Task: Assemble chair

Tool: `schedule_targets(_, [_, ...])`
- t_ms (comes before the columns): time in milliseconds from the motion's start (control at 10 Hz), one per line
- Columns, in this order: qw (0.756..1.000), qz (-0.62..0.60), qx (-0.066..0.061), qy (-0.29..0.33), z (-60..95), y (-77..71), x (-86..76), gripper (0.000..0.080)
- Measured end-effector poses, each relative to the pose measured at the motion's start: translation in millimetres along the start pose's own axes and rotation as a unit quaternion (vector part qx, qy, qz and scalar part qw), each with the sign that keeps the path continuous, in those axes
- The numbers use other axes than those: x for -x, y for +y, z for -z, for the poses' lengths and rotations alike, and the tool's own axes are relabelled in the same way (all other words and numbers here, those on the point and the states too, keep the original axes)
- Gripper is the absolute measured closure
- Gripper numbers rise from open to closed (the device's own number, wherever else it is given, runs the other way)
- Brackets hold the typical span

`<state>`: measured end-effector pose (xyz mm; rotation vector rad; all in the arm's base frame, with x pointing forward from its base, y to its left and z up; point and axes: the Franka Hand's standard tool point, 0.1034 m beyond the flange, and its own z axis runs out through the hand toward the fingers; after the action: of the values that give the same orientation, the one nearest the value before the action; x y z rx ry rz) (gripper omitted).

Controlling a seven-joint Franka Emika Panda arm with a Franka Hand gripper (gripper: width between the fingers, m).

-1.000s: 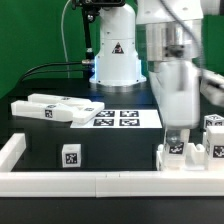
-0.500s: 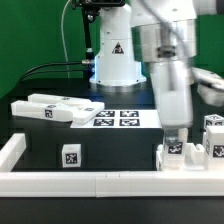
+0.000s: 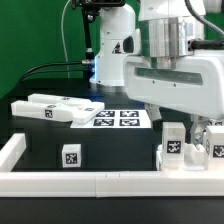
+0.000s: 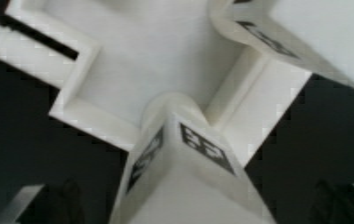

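Open pincer (image 3: 186, 122) hovers over a blocky white plastic leg (image 3: 173, 141), upright in the square white seat (image 3: 192, 165), apparently socketed there.

Exterior view low across table (image 3: 110, 150); wrist view close on shared chair parts (image 3: 174, 143).

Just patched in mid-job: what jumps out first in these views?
The robot arm fills the exterior view's upper right, hanging above an upright tagged chair part near the front rail. On the exterior view's left lie flat white chair pieces, with the marker board at mid-table.
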<state>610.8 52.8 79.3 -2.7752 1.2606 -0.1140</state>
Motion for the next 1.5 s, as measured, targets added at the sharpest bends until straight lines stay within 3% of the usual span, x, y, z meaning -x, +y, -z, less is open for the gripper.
schedule_targets(100, [0.996, 0.092, 0.0, 0.008, 0.7, 1.3, -4.4, 0.0152])
schedule_targets(200, [0.976, 0.217, 0.002, 0.025, -0.7, -1.2, -3.5, 0.015])
schedule_targets(400, [0.978, 0.207, 0.001, 0.026, -3.3, 1.4, -2.1, 0.015])
schedule_targets(500, [0.979, 0.2, 0.001, 0.026, -3.4, 1.5, -2.3, 0.0238])
schedule_targets(600, [0.983, 0.182, 0.0, 0.026, -3.5, 1.6, -2.2, 0.0385])
schedule_targets(700, [0.991, 0.133, -0.001, 0.026, -3.7, 1.5, -2.0, 0.0518])
schedule_targets(1100, [0.995, -0.1, 0.006, 0.016, -5.0, 2.8, -5.7, 0.0515])
schedule_targets(1200, [0.983, -0.185, 0.009, 0.014, -5.0, 3.7, -5.4, 0.0515])
schedule_targets(1400, [0.92, -0.393, 0.0, 0.003, -6.3, 7.9, -5.9, 0.0515])
schedule_targets(1500, [0.897, -0.441, -0.003, -0.008, -6.4, 9.2, -6.0, 0.0515])
